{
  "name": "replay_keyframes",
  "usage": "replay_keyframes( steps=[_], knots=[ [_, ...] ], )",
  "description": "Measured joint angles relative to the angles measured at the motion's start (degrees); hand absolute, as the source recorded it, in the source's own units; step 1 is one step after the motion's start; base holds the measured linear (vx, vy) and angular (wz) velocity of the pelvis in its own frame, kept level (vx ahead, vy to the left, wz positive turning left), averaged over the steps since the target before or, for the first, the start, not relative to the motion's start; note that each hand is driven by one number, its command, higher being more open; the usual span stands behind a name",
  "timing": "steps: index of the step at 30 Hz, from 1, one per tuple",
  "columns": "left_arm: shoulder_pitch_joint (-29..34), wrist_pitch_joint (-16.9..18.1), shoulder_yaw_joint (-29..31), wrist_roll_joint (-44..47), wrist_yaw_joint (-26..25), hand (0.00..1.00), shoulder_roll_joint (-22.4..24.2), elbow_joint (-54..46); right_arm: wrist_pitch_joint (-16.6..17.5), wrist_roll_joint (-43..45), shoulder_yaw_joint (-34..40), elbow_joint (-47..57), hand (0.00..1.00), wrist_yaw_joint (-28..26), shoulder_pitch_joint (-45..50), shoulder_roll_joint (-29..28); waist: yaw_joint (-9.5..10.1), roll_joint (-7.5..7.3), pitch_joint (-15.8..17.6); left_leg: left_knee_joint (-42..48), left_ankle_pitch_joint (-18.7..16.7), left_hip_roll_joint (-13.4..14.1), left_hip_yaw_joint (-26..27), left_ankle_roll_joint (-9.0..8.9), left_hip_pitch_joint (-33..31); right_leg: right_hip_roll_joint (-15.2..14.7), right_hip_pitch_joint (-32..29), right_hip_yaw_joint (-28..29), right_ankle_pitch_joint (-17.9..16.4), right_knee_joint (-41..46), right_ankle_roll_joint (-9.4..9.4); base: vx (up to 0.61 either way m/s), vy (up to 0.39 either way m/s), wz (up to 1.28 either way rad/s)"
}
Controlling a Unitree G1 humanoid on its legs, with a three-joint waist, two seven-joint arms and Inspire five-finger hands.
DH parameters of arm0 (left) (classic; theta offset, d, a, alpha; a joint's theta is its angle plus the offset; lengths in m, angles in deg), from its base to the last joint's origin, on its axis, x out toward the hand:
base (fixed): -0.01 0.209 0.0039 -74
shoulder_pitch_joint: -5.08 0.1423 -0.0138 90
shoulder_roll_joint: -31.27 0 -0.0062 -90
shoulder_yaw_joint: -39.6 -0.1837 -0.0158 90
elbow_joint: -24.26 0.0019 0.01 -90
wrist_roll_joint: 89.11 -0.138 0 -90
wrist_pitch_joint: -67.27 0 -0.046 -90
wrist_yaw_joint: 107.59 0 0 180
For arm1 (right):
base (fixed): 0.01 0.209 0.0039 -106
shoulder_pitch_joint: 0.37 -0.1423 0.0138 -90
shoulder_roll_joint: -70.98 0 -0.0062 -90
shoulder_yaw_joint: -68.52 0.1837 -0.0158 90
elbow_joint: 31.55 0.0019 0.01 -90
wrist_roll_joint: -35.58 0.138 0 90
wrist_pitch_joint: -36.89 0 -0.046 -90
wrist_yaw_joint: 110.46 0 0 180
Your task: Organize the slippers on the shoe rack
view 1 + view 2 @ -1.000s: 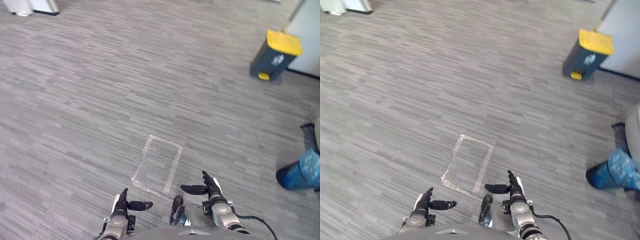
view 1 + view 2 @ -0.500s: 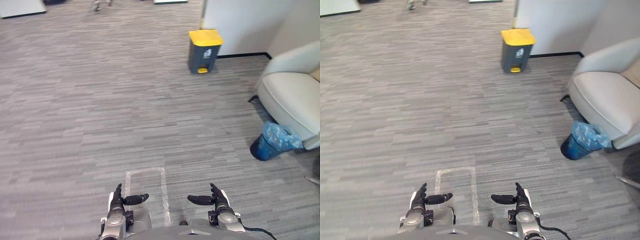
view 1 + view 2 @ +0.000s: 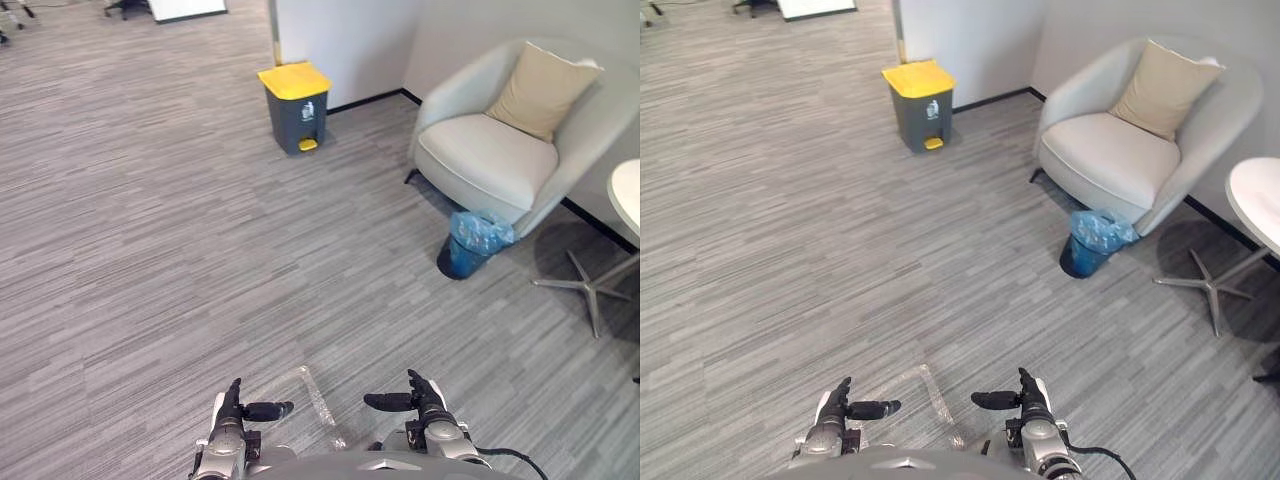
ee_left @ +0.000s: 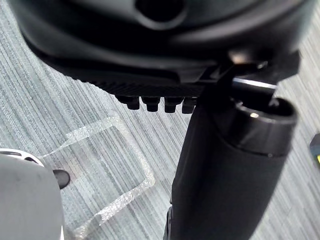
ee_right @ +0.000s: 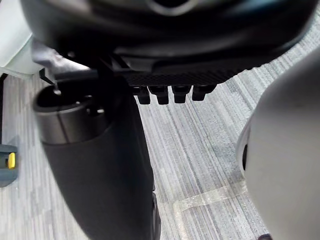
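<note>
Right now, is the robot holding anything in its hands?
No, nothing. The left hand and the right hand are both open and empty above the grey carpet.

Open carpet (image 3: pixel 150 250) is stretching ahead and leftward; a yellow-lidded pedal bin (image 3: pixel 294 105), an armchair (image 3: pixel 490 155), a blue-lined wastebasket (image 3: pixel 468 245) and a table base (image 3: pixel 588 285) are crowding the right.

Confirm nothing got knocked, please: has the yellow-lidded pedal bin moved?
No. The yellow-lidded pedal bin still stands against the same white wall; the camera swung, shifting the whole view.
</note>
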Motion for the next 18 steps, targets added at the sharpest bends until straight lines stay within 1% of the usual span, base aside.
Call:
replay_keyframes(
  steps=[1, 3, 4, 5, 6, 7, 8, 9, 10, 11, 12, 13, 14, 15, 16, 17, 18],
  knots=[
    [-0.1, 0.0, -0.1, 0.0, 0.4, 1.00, 0.5, 0.2, 0.0, 0.0, 0.2, 0.0, 1.00, 0.1, 0.0, 0.3, -0.47, 0.54, 0.3, 0.3, -0.1, 0.3, -0.1, -0.09, 0.2, 0.6, 0.8, 0.0, 0.0, -1.0, -0.05, 0.12, -0.098, -0.09],
    [-0.3, 0.0, 0.0, 0.0, 0.9, 1.00, 0.9, 0.3, 0.0, 0.0, 1.3, -0.6, 1.00, 0.1, 0.6, 0.9, -0.45, 0.67, 0.5, 4.8, -0.7, 1.4, -0.4, -1.13, -0.3, 1.6, 3.7, -0.2, 0.0, -3.9, -0.14, 0.10, -0.108, 0.02],
    [-0.4, 0.0, 0.2, -0.1, 1.2, 1.00, 0.9, -0.3, -0.2, 0.3, 2.3, -0.4, 1.00, 0.2, 1.6, 1.0, -0.33, 0.55, 0.6, 14.0, -1.9, 3.3, -1.1, -3.19, -3.4, 2.8, 6.1, -0.3, 0.0, -6.3, -0.31, 0.04, -0.085, 0.00],
    [-0.4, 0.0, 0.9, -0.1, 1.2, 1.00, 1.0, -0.7, -0.2, 0.2, 2.4, -0.3, 1.00, 0.4, 1.9, 1.0, -0.27, 0.54, 0.7, 20.0, -2.1, 4.4, -1.8, -3.52, -5.7, 3.4, 6.9, -0.1, 0.0, -7.2, -0.53, 0.07, -0.098, -0.22],
    [0.0, 0.0, 3.1, 0.0, 1.2, 1.00, 1.8, -2.3, -0.2, 0.2, 1.9, 1.4, 1.00, 0.7, 2.6, 1.2, 0.19, 1.31, 1.0, 34.7, 0.0, 7.8, -3.0, -4.43, -11.5, 5.0, 8.8, 1.2, -0.7, -7.9, -1.60, 0.13, -0.057, -0.60],
    [0.6, 0.1, 4.3, 0.0, 1.2, 1.00, 2.3, -3.6, -0.2, 0.2, 1.6, 2.2, 1.00, 0.8, 2.8, 1.4, 0.50, 1.63, 1.3, 41.4, -2.2, 9.7, -3.6, -4.64, -14.9, 5.9, 10.1, 3.1, -1.2, -7.8, -2.42, 0.16, -0.016, -0.82],
    [0.7, 0.1, 4.9, 0.0, 1.2, 1.00, 2.5, -4.0, -0.2, 0.3, 1.6, 2.1, 1.00, 1.0, 2.8, 1.3, 0.77, 1.67, 1.3, 41.5, -3.6, 9.8, -3.6, -4.22, -15.8, 5.9, 10.4, 4.7, -1.2, -7.7, -2.50, 0.23, 0.090, -1.14],
    [0.5, 0.1, 5.0, 0.0, 1.2, 1.00, 2.6, -4.3, -0.2, 0.3, 1.7, 2.1, 1.00, 1.1, 2.7, 1.1, 1.36, 1.55, 1.4, 38.8, -5.5, 9.0, -3.9, -3.61, -17.0, 5.6, 10.6, 7.5, -1.1, -7.8, -2.37, 0.20, 0.108, -1.10],
    [0.5, 0.1, 5.0, 0.0, 1.1, 1.00, 2.6, -4.4, -0.2, 0.3, 1.7, 2.0, 1.00, 1.2, 2.7, 1.1, 1.55, 1.37, 1.5, 35.6, -6.3, 7.8, -5.4, -3.41, -17.5, 5.1, 10.8, 9.1, -1.1, -7.7, -2.29, 0.26, 0.172, -1.25],
    [0.5, 0.2, 5.1, 0.0, 1.1, 1.00, 2.7, -4.9, -0.4, 0.3, 1.8, 1.9, 1.00, 1.2, 2.6, 1.0, 1.85, 1.02, 1.7, 30.4, -6.6, 5.6, -8.5, -2.94, -17.8, 4.4, 10.9, 11.3, -1.1, -7.5, -2.24, 0.17, 0.155, -0.86],
    [0.5, 0.2, 5.1, 0.0, 1.0, 1.00, 2.7, -5.0, -0.4, 0.3, 1.8, 1.9, 1.00, 1.3, 2.6, 0.9, 1.96, 0.93, 1.7, 28.3, -6.5, 4.8, -10.2, -2.94, -18.0, 4.2, 10.9, 12.2, -1.0, -7.5, -2.22, 0.22, 0.231, -1.12],
    [0.4, 0.4, 5.0, 0.0, 0.8, 1.00, 2.7, -5.0, -0.4, 0.3, 2.1, 1.9, 1.00, 1.3, 2.6, 0.8, 2.17, 0.84, 1.8, 19.9, -5.4, 2.0, -17.5, -3.07, -18.0, 3.3, 10.7, 15.2, -1.2, -7.2, -1.02, 0.21, 0.274, -1.24],
    [0.6, 0.4, 5.0, 0.2, 0.7, 1.00, 3.7, -4.6, -0.4, 0.3, 2.4, 2.0, 1.00, 1.4, 2.7, 1.2, 2.28, 2.48, 1.1, 14.4, 2.3, 1.0, -22.7, -4.98, -17.3, 4.1, 10.0, 17.9, -2.0, -6.8, 1.19, 0.21, 0.284, -1.22],
    [0.3, 0.3, 5.0, 0.2, 0.7, 1.00, 3.5, -4.4, -0.5, 0.3, 2.6, 1.8, 1.00, 1.4, 2.5, 1.4, 2.32, 2.16, 1.2, 15.1, 1.6, 0.7, -22.1, -4.51, -17.2, 3.7, 10.1, 18.9, -2.4, -6.6, 1.85, 0.21, 0.290, -0.78],
    [-0.7, 0.2, 4.5, 0.1, 0.7, 1.00, 2.6, -3.6, -0.6, 0.3, 3.0, 1.9, 1.00, 1.5, 2.7, 0.6, 1.98, 0.33, 1.2, 15.4, 1.0, -0.7, -21.2, -3.85, -16.7, 1.9, 9.8, 19.9, -2.4, -6.3, 2.04, 0.26, 0.303, -0.43],
    [-0.9, 0.0, 4.5, 0.2, 0.8, 1.00, 2.2, -3.6, -0.6, 0.3, 3.5, 2.0, 1.00, 1.5, 3.2, -0.1, 2.16, -0.52, 0.9, 16.4, 0.1, -1.2, -19.5, -3.15, -16.4, 0.9, 9.7, 20.8, -2.4, -6.1, 2.07, 0.24, 0.286, -0.44],
    [-0.9, -0.3, 4.6, 0.2, 0.7, 1.00, 2.1, -3.6, -0.7, 0.3, 3.7, 2.2, 1.00, 1.5, 3.2, -0.4, 2.41, -0.66, 0.9, 16.7, -0.4, -1.3, -18.5, -2.85, -16.1, 0.6, 9.7, 21.6, -2.4, -6.0, 2.12, 0.21, 0.246, -0.64]
  ],
)
